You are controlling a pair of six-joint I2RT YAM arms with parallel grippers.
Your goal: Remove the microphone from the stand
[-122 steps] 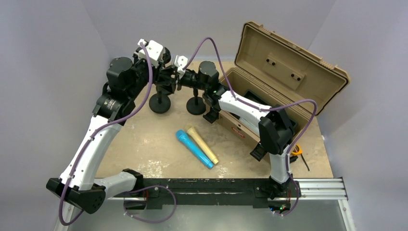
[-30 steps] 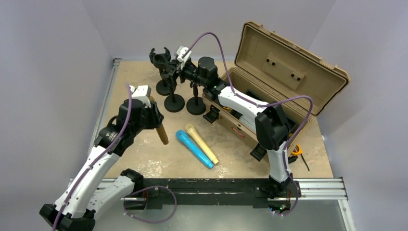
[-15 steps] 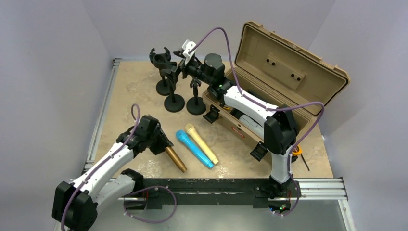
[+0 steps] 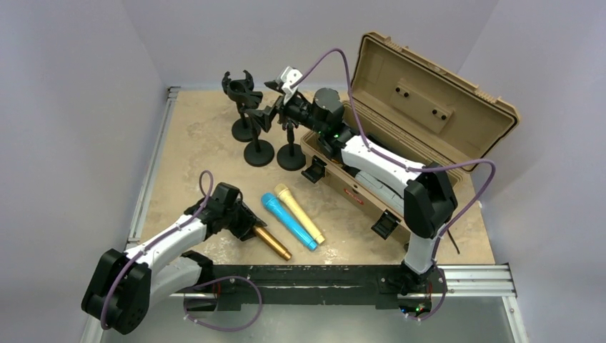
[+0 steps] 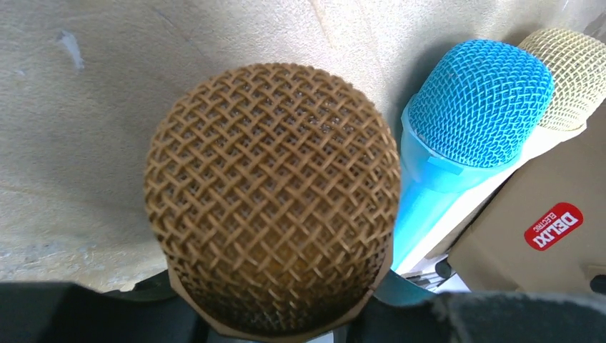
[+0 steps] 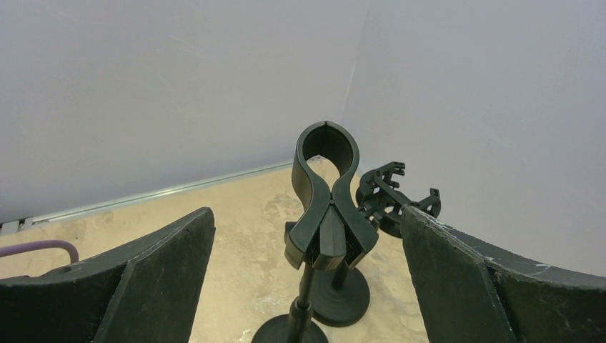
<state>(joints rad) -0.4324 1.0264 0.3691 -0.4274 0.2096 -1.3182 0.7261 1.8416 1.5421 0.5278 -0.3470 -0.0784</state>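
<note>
My left gripper [image 4: 245,226] is shut on a gold-brown microphone [image 4: 272,243], held low over the table near the front edge with its handle pointing right. Its mesh head [image 5: 271,193] fills the left wrist view. The black stand [image 4: 259,151] stands at the back of the table, and its clip [image 6: 325,207] holds nothing. My right gripper [image 4: 269,101] hovers open just right of that clip, with one dark finger [image 6: 128,286] on each side and apart from it.
A blue microphone [image 4: 287,221] and a cream microphone [image 4: 301,214] lie side by side just right of the held one. Two more black stands [image 4: 243,131] [image 4: 291,156] flank the first. An open tan case [image 4: 421,114] fills the right side.
The left arm has swung down and toward the front edge with the gold-brown microphone, ending beside the blue one. The right gripper has opened wide and drawn back from the stand's clip.
</note>
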